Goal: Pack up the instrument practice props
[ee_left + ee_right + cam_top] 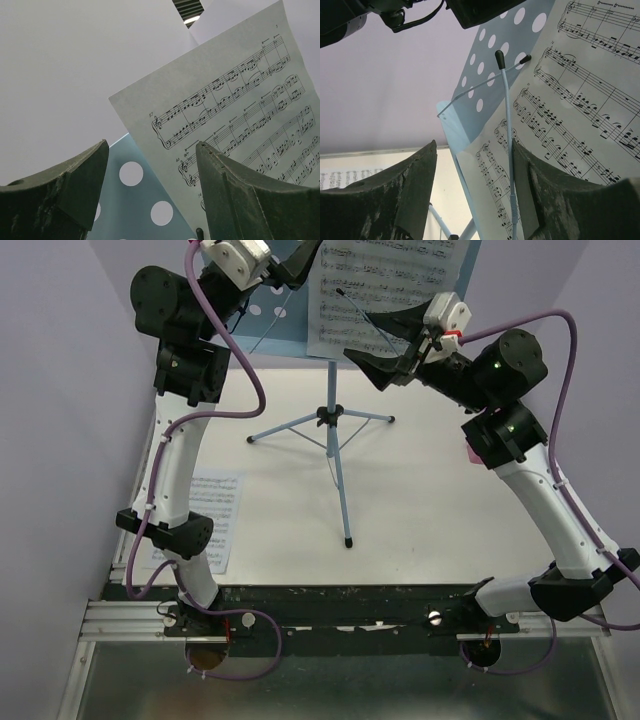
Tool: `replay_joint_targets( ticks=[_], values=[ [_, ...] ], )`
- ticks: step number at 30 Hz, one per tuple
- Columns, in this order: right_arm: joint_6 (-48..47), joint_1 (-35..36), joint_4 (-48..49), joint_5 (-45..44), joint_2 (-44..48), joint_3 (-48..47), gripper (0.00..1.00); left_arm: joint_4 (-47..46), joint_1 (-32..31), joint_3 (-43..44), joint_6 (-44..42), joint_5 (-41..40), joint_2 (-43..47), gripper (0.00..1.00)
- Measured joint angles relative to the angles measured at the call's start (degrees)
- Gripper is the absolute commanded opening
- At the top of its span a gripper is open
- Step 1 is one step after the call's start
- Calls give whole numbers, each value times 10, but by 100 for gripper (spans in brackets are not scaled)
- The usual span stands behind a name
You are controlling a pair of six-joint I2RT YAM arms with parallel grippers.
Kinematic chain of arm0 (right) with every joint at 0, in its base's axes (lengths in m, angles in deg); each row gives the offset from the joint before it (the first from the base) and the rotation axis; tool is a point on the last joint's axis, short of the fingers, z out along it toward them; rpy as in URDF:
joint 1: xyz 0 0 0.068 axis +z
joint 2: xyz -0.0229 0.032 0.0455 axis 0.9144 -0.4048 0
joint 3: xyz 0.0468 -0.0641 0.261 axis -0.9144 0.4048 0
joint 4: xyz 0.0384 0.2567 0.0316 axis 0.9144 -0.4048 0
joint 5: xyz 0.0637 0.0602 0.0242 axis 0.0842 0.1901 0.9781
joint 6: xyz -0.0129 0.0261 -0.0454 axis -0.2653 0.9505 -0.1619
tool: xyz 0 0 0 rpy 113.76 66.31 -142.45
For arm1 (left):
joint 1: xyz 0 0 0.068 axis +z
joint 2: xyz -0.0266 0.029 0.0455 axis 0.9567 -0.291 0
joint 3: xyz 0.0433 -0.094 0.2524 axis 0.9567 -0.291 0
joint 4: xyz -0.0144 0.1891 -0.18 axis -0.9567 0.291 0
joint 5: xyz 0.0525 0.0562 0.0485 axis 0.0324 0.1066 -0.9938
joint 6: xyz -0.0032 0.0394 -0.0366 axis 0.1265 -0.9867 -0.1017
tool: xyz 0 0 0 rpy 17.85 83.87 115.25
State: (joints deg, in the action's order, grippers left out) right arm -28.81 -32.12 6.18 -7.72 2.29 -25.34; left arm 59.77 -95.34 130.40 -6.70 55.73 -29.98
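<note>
The sheet-music page (385,290) is resting on the music stand (330,418), which is standing mid-bench (430,520) at frame centre. My left jaws are gaping wide, empty, at the upper left. My right jaws are straddling the wire retainer (506,125), parted, gripping nothing.

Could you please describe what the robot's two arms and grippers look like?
Both arms have white link shells between bulky black joint housings; the left arm and right arm each trail a purple cable. A red patch shows near the right arm's wrist. The left gripper and right gripper have thick, dark, scuffed wedge-shaped fingers.
</note>
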Motion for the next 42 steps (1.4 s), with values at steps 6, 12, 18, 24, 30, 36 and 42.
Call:
replay_joint_targets(
  ticks=[6,12,18,24,30,36,42],
  values=[
    [2,-1,2,8,0,1,67,-2,0,19,-7,6,-14,80],
    [2,-3,2,12,0,1,67,-2,-9,28,-15,33,-27,74],
    [2,-3,3,13,0,2,67,-1,-28,34,-23,53,-35,66],
    [2,-3,9,13,1,9,67,-3,-33,35,-18,53,-34,58],
    [2,-3,11,13,1,10,67,-2,-33,31,-12,53,-28,30],
    [2,-3,11,13,1,10,67,-5,-33,30,-10,50,-21,0],
    [2,-3,13,13,2,13,84,-8,-37,33,-11,33,-21,0]
  ],
)
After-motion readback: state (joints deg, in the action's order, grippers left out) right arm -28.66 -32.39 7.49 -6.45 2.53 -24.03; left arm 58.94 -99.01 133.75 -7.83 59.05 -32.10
